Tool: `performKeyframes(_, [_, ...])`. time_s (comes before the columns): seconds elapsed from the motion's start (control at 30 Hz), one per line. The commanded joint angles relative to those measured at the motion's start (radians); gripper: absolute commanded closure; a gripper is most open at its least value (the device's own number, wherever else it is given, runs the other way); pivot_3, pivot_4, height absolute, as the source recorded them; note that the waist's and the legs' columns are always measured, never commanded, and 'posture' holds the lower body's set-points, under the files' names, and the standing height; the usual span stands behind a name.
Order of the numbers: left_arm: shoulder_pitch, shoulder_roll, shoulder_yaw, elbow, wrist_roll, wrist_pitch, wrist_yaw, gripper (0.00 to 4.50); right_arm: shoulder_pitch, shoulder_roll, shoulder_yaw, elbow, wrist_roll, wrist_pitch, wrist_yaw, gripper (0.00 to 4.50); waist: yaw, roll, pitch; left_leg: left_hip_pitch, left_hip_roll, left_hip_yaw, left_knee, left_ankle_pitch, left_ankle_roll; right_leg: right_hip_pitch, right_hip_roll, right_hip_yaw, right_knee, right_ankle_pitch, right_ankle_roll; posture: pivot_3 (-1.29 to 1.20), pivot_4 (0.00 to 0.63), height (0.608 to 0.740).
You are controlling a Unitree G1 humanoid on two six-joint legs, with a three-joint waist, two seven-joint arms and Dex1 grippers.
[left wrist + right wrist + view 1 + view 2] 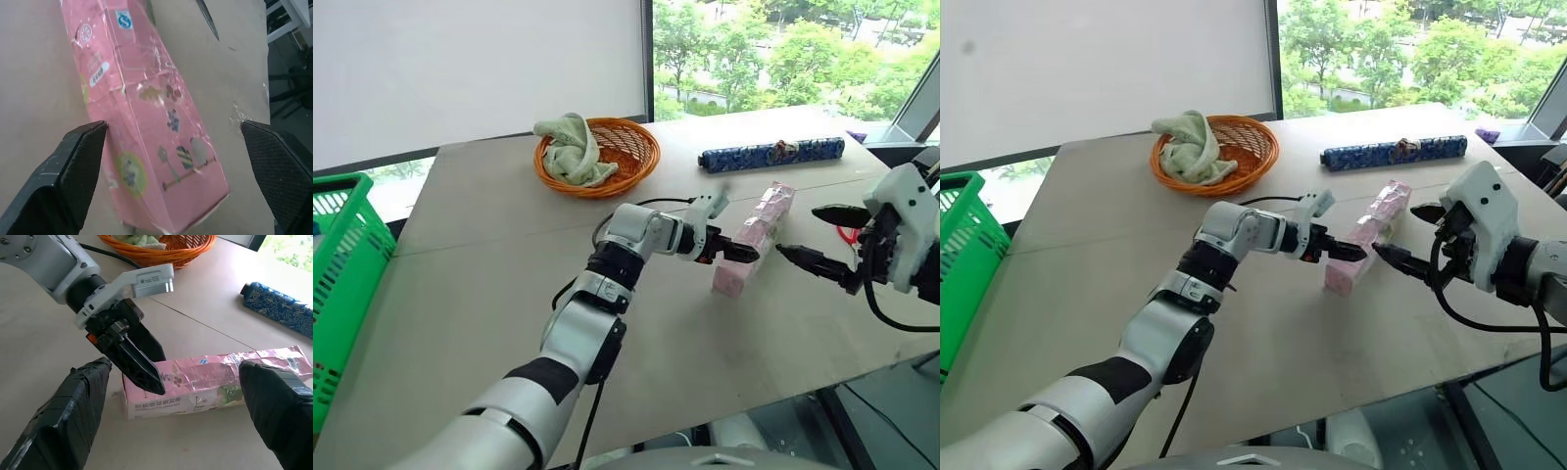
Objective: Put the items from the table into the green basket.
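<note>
Left eye view: long pink pack (752, 238) lies flat on the table (489, 284), right of frame centre, running diagonally from lower left to upper right. Left gripper (729, 247) sits at the pack's near end, arm reaching in from the lower left. Jaws spread wide; nothing pinched.

Left wrist view: the two black fingers (73, 171) stand far apart with the pink pack between them. One finger is just beside the pack's edge, touching or not I cannot tell; the other is well clear of it. Pack wrapper is crinkled clear film over printed pink card.

Right gripper (822, 238) hovers at the right edge of the left eye view, just beside the pack's right side, tips aimed toward it. Jaws spread, empty. In the right wrist view both black fingers (68, 416) frame the pack and the left gripper's dark fingertips, which rest over the pack's end.

Green basket (342, 284) stands at the far left edge of the frame, well apart from the pack and both grippers.

Upper centre: round orange wicker basket (612, 155) holding a pale green cloth (570, 147). Upper right: long blue patterned folded umbrella (771, 154) lying on the table, beyond the pink pack.
</note>
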Motion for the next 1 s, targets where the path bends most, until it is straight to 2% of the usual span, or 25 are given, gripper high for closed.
performKeyframes(0.03, [-0.018,-0.033,-0.143,0.029,0.095,-0.113,-0.06,0.01,0.069,-0.037,-0.104,-0.049,0.05,0.032,0.006,0.0,0.001,0.0,0.0,0.0,0.0,0.0,0.0,0.0,0.0,0.0,0.0,0.0,0.0,0.0,-0.001,-0.23,0.008,0.74])
performKeyframes(0.17, [0.002,-0.065,-0.231,0.02,0.159,-0.158,-0.071,0.01,0.177,-0.072,-0.177,-0.076,0.073,0.058,0.039,0.0,-0.001,0.001,0.0,0.0,0.001,0.001,0.0,0.0,0.001,0.0,-0.001,0.001,0.0,-0.001,0.0,-0.24,0.017,0.74])
performKeyframes(0.37, [0.007,-0.106,-0.266,-0.022,0.219,-0.16,-0.03,0.01,0.359,-0.122,-0.272,-0.104,0.009,0.061,0.106,0.0,-0.002,0.001,-0.001,0.001,0.0,0.002,0.001,-0.001,0.002,0.001,-0.002,0.001,-0.001,-0.002,0.002,-0.27,0.022,0.74])
performKeyframes(0.5, [0.049,-0.109,-0.402,-0.071,0.321,-0.216,-0.006,0.01,0.401,-0.114,-0.299,-0.104,-0.011,0.045,0.121,0.0,-0.003,0.0,-0.001,0.002,0.0,0.002,0.001,-0.001,0.002,0.003,-0.002,0.002,-0.001,-0.002,0.002,-0.28,0.02,0.74])
performKeyframes(0.67, [0.08,-0.143,-0.429,0.018,0.351,-0.283,0.014,0.01,0.4,-0.11,-0.288,-0.105,-0.024,0.037,0.117,0.0,-0.025,-0.002,-0.003,0.007,0.0,0.002,0.001,-0.002,0.001,0.007,-0.002,0.001,-0.001,-0.002,0.002,-0.29,0.018,0.74])
performKeyframes(0.77, [0.073,-0.151,-0.418,0.068,0.367,-0.329,0.039,0.8,0.401,-0.109,-0.287,-0.106,-0.028,0.038,0.115,0.0,-0.038,-0.002,-0.003,0.013,0.0,0.002,0.001,-0.004,-0.002,0.012,-0.003,0.002,-0.002,-0.002,0.002,-0.29,0.017,0.74])
performKeyframes(0.97, [0.083,-0.094,-0.416,0.058,0.423,-0.401,0.06,3.33,0.401,-0.096,-0.271,-0.117,-0.036,0.032,0.101,0.0,-0.056,-0.002,-0.003,0.017,0.001,0.0,0.0,-0.005,-0.004,0.017,-0.008,0.001,-0.004,-0.002,0.002,-0.29,0.016,0.74])
performKeyframes(1.0, [0.085,-0.078,-0.384,0.038,0.409,-0.4,0.053,3.33,0.394,-0.093,-0.265,-0.118,-0.034,0.028,0.096,0.0,-0.056,-0.002,-0.003,0.017,0.001,0.0,0.0,-0.005,-0.004,0.018,-0.008,0.0,-0.004,-0.002,0.002,-0.29,0.016,0.74])
